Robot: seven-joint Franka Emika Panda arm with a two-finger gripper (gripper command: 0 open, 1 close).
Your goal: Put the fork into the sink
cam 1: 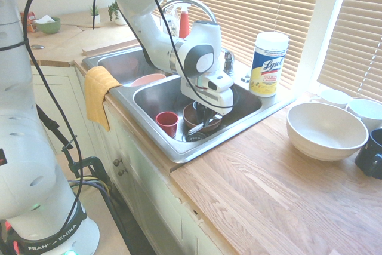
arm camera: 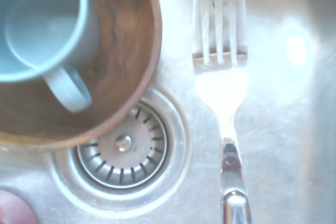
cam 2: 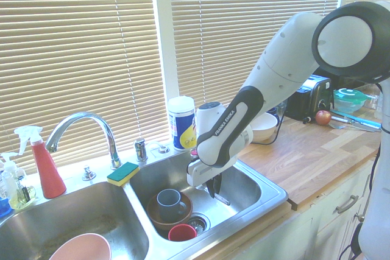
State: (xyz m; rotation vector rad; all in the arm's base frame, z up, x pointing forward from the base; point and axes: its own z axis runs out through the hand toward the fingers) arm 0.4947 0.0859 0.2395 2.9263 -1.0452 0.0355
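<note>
Gripper (cam 2: 214, 190) clamped, apparently, on fork (arm camera: 224, 90); first exterior view, red cup (cam 1: 167, 123) nine o'clock. We're placing; next, lower into sink (cam 2: 258, 194), release.

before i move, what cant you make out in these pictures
- fork: its handle's end, cut off by the wrist view's bottom edge
- red cup: mostly cut off by the wrist view's corner
- bowl: its base inside, hidden by the mug in the second exterior view
</note>
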